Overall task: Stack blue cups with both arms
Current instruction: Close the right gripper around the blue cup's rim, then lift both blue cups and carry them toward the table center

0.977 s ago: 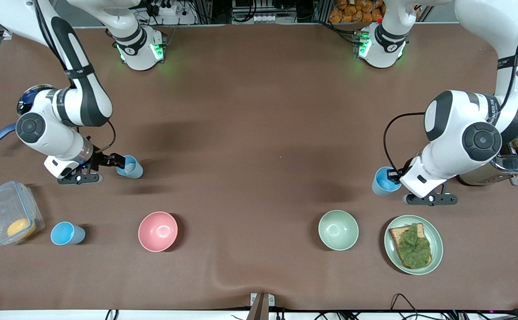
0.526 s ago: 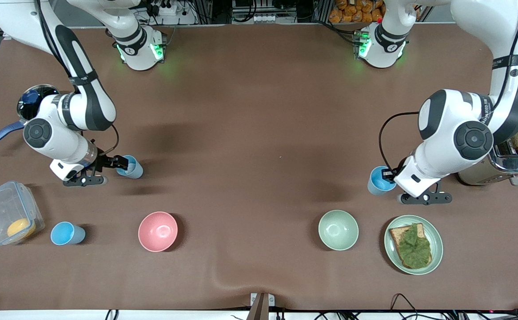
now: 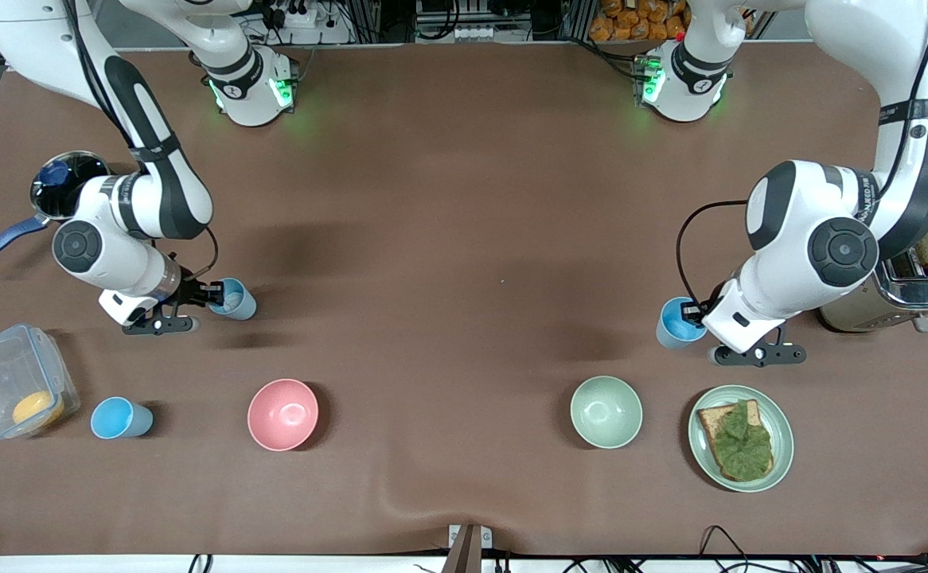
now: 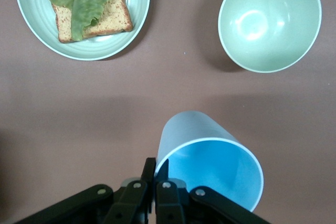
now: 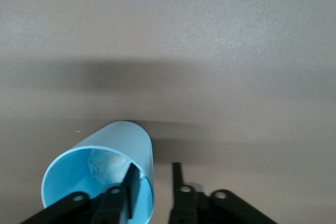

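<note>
Cups look like thin light plastic: stiff enough at the rim, slick, easy to tip, so pinch the rim wall, one finger inside. Left gripper (image 4: pixel 155 195) is clamped that way on a blue cup (image 3: pixel 677 322) near the green bowl (image 3: pixel 606 411). Right gripper (image 5: pixel 152 182) straddles the wall of the second cup (image 5: pixel 107 174) on the counter (image 3: pixel 448 239), jaws not fully pinched. Third cup (image 3: pixel 119 419) stands free, nearer the camera, by the plastic box (image 3: pixel 14 382).

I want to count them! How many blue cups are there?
3: one in the left gripper beside the toaster, one at the right gripper, one beside the clear box.
</note>
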`<state>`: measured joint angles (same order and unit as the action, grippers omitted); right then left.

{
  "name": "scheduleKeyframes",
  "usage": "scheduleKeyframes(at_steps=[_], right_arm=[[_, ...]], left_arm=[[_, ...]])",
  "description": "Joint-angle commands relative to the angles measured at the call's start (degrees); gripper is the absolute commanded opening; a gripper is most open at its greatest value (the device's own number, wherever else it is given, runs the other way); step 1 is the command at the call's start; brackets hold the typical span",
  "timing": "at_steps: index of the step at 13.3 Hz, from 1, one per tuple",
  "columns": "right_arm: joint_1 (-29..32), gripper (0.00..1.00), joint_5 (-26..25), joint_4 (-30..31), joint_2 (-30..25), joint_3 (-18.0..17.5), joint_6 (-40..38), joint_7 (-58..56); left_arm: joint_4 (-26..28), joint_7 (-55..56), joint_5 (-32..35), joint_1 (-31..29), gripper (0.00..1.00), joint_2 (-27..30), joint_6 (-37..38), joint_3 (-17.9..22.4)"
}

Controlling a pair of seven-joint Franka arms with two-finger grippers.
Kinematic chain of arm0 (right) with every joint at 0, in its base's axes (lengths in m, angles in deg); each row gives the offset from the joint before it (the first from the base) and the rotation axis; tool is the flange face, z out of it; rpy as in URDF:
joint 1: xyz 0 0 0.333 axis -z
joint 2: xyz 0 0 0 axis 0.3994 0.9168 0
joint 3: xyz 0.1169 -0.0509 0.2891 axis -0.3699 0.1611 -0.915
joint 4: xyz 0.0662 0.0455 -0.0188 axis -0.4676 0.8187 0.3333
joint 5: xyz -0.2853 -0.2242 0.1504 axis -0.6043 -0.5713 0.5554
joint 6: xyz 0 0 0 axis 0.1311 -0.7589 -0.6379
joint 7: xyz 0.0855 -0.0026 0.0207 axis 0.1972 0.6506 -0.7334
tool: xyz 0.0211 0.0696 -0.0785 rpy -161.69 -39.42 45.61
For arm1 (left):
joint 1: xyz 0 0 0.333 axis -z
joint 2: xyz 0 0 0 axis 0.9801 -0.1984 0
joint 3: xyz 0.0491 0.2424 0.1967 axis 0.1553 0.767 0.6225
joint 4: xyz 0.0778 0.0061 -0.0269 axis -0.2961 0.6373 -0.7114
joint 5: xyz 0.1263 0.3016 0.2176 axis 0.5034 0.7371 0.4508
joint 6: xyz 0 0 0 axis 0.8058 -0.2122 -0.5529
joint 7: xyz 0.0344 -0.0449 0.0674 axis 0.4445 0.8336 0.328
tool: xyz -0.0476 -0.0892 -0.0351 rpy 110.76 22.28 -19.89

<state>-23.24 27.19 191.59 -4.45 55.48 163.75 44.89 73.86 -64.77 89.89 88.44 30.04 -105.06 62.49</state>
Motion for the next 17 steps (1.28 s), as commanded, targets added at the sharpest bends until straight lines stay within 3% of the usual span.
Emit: scheduleKeyframes(at_steps=[1,4,8,10,13,17], right_arm=[[0.6,0.0,0.5,-0.5,0.3,-0.9,-1.2,0.1],[-0.8,0.0,3.2,-2.3,-1.8,-1.0,-6.9,0.3],[-5.4,0.0,7.4,-10.1,-2.6,-1.3,-17.1,2.0],[-8.8,0.0,10.5,-10.4,-3.3,-1.7,-16.9,4.8],[-17.9,0.0,10.9,-10.9,-3.3,-1.7,-15.1,19.2],[-31.0,0.0,10.8,-11.1,-0.6,-1.6,-5.4,40.0]], left_arm=[[-1.1,1.6,0.5,0.2,0.0,-0.4,1.2,0.0],[-1.1,1.6,0.5,0.3,0.0,-0.5,1.2,0.0],[-1.0,1.5,0.5,0.2,0.0,-0.4,1.2,0.0],[-1.0,1.3,0.5,0.1,0.0,-0.4,1.2,0.0],[-0.9,1.3,0.6,0.1,0.0,-0.5,1.2,0.0],[-1.1,1.7,0.3,0.8,0.0,-0.5,1.2,0.0]])
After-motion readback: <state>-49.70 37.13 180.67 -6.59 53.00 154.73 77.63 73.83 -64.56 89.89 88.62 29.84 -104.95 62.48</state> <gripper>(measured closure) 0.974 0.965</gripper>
